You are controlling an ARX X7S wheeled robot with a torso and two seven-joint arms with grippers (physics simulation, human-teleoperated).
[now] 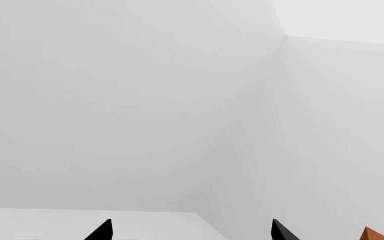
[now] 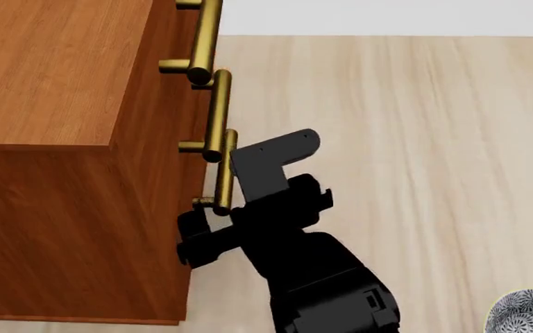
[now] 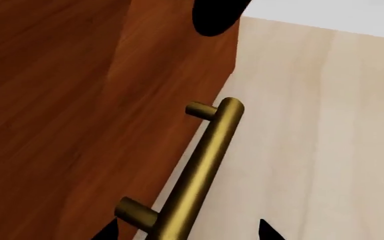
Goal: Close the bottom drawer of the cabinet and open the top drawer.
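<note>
The reddish-brown cabinet (image 2: 44, 69) fills the left of the head view, seen from above, its three brass handles stacked down the front. The top drawer's handle (image 2: 206, 35) is uppermost, and the bottom drawer's handle (image 2: 225, 173) is lowest. All three drawer fronts look level with each other. My right gripper (image 2: 197, 232) is at the near end of that lowest handle. In the right wrist view the gripper (image 3: 186, 231) is open, its fingertips on either side of the brass bar (image 3: 205, 165) in front of the drawer face (image 3: 165, 90). My left gripper (image 1: 192, 232) is open and empty, facing a pale wall.
Pale wooden floor (image 2: 415, 139) stretches to the right of the cabinet. A grey patterned object (image 2: 526, 312) shows at the bottom right corner of the head view. A small orange-brown corner (image 1: 373, 234) sits at the edge of the left wrist view.
</note>
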